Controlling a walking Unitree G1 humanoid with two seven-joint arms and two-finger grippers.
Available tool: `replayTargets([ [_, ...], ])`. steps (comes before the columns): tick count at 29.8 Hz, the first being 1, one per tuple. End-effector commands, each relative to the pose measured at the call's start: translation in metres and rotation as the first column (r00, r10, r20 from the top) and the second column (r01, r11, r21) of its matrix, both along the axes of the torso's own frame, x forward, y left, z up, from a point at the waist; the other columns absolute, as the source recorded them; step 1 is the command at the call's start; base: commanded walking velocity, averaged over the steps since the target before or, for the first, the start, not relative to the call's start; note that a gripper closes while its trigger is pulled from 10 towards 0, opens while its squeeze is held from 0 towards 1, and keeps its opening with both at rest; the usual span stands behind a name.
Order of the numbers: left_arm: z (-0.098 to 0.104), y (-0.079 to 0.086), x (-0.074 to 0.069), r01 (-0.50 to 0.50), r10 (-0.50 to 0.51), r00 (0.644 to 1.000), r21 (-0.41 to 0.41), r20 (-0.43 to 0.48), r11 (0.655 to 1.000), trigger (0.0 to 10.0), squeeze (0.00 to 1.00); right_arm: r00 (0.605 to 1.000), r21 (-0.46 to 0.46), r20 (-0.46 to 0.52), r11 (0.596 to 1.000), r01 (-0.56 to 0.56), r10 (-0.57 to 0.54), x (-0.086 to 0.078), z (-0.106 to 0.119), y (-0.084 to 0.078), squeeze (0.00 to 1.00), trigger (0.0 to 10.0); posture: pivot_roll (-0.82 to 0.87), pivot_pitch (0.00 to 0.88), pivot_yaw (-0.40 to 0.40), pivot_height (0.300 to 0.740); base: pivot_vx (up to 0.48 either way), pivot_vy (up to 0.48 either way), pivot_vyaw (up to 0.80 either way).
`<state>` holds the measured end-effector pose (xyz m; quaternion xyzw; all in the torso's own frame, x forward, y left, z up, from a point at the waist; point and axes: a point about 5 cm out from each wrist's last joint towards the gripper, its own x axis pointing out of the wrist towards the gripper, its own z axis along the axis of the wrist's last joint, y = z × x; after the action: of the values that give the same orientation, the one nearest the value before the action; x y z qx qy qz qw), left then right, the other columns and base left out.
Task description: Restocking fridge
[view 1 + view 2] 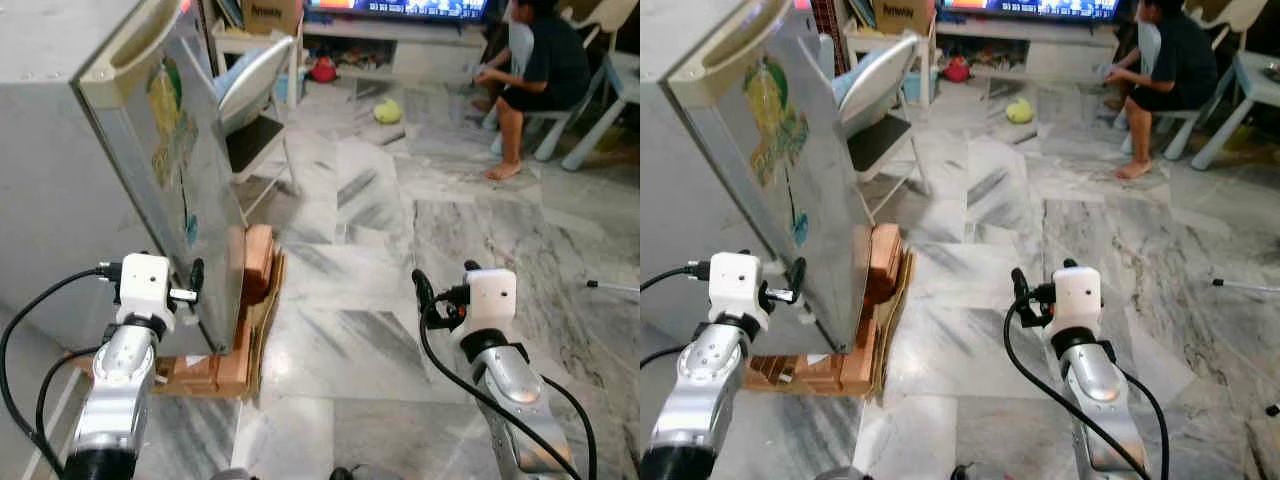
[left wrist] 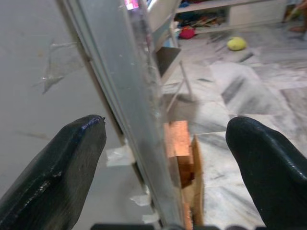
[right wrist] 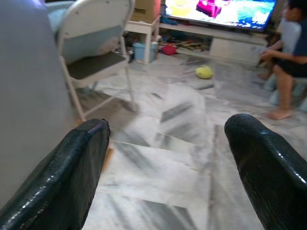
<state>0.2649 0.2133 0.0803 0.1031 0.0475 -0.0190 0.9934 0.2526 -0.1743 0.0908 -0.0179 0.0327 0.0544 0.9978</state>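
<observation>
The grey fridge [image 1: 60,150] stands at the left, its door [image 1: 185,160] shut and carrying colourful stickers. My left gripper [image 1: 195,285] is open at the door's lower edge. In the left wrist view its two black fingers [image 2: 57,172] straddle the door's edge strip [image 2: 129,96], one in front of the fridge's side wall and one in front of the open floor. My right gripper [image 1: 425,300] is open and holds nothing; it hovers over the marble floor [image 3: 168,120] to the right of the fridge.
The fridge rests on wooden blocks and cardboard [image 1: 250,300]. A folding chair [image 1: 255,100] stands just beyond the door. A person [image 1: 540,70] sits at the far right near a white table leg [image 1: 600,120]. A yellow ball [image 1: 387,111] lies on the floor.
</observation>
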Motion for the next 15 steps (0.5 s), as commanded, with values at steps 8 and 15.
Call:
replayTargets([
  [8,0.013,-0.016,-0.002,0.077,-0.077,0.996,-0.005,0.037,0.997,10.0,0.00,1.000,0.019,-0.004,1.000,0.008,-0.008,0.005,0.003,-0.001,0.00,10.0,0.01,0.052,-0.033,0.740,0.000,0.000,-0.69],
  [15,0.023,-0.014,-0.011,0.078,-0.078,0.996,0.003,0.044,0.997,10.0,0.00,1.000,0.007,0.001,1.000,0.015,-0.015,0.003,0.002,-0.004,0.00,10.0,0.00,0.048,-0.027,0.740,0.000,0.317,-0.11],
])
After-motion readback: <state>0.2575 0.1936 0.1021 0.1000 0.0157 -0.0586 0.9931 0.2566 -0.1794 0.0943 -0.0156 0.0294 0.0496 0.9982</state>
